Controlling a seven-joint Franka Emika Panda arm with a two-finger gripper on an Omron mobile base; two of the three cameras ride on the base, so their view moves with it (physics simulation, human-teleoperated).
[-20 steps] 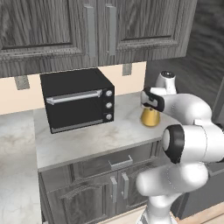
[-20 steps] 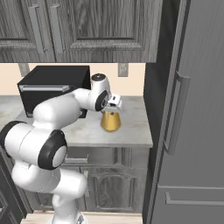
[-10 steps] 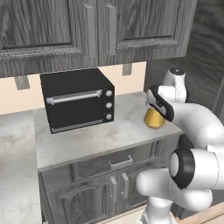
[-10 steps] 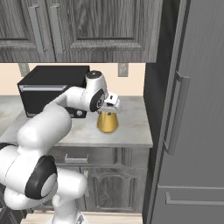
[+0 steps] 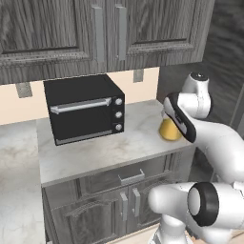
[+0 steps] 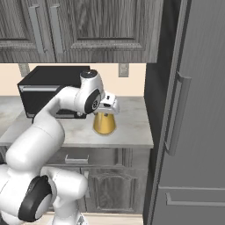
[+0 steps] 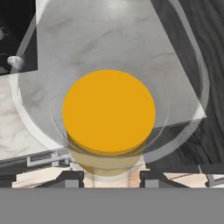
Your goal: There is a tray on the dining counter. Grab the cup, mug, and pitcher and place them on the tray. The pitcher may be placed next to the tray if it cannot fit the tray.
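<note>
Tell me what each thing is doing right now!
pitcher: upright, off the counter, orange liquid in its lower half.
gripper: around the pitcher's neck, holding it.
toaster oven: door shut, on the counter.
wall cabinets: doors shut.
drawer: shut.
fridge: door shut.

The pitcher [image 6: 104, 123] is clear and glass-like, flared wide at the base and narrowing toward the neck, with orange-yellow filling its lower half. It stands upright, its base at or just above the pale marbled surface [image 6: 132, 127] near that surface's right end; whether it touches cannot be told. From the left base view the pitcher [image 5: 169, 130] shows as a yellow rounded base, its upper part hidden. Seen from straight above in the hand view, the pitcher [image 7: 109, 111] is a round orange disc inside faint transparent rings of glass wall.
</note>
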